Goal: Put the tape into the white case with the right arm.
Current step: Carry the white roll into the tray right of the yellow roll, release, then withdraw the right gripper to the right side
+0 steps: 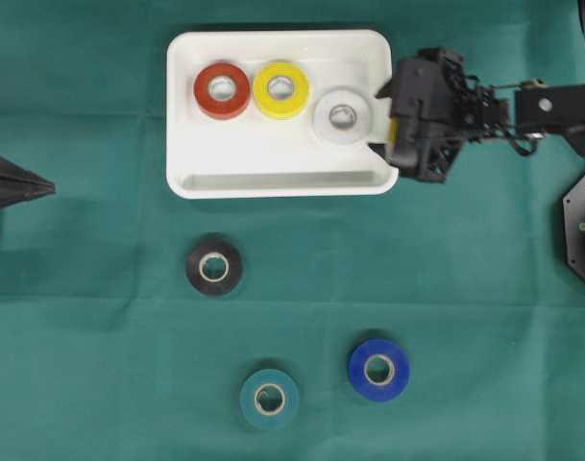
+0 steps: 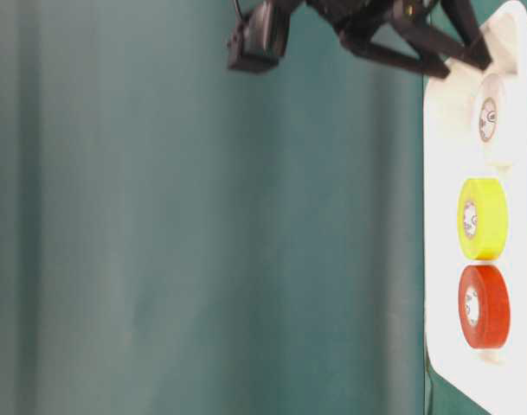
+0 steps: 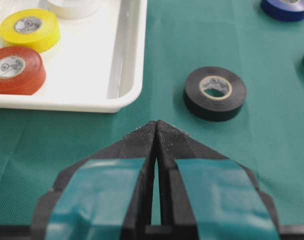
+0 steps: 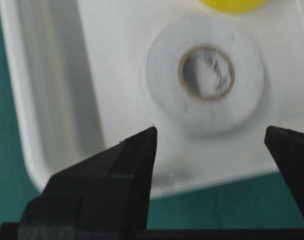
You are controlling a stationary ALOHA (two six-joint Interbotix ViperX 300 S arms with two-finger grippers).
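Note:
The white case (image 1: pixel 273 158) holds three tape rolls lying flat: red (image 1: pixel 222 90), yellow (image 1: pixel 280 89) and white (image 1: pixel 342 116). My right gripper (image 1: pixel 378 118) hovers over the case's right rim, open, with nothing between its fingers. In the right wrist view the white roll (image 4: pixel 204 75) lies on the case floor (image 4: pixel 57 100) just beyond the gripper (image 4: pixel 210 132), touching neither finger. Black (image 1: pixel 214 266), teal (image 1: pixel 269 399) and blue (image 1: pixel 378 369) rolls lie on the green cloth. My left gripper (image 3: pixel 156 125) is shut and empty, at the far left (image 1: pixel 42 187).
In the left wrist view the black roll (image 3: pixel 215 92) lies right of the case's rim (image 3: pixel 127 60). The table-level view shows the case (image 2: pixel 440 259) from the side, with the right arm's fingers (image 2: pixel 436 60) above its far end. A black mount (image 1: pixel 582 226) stands at the right edge.

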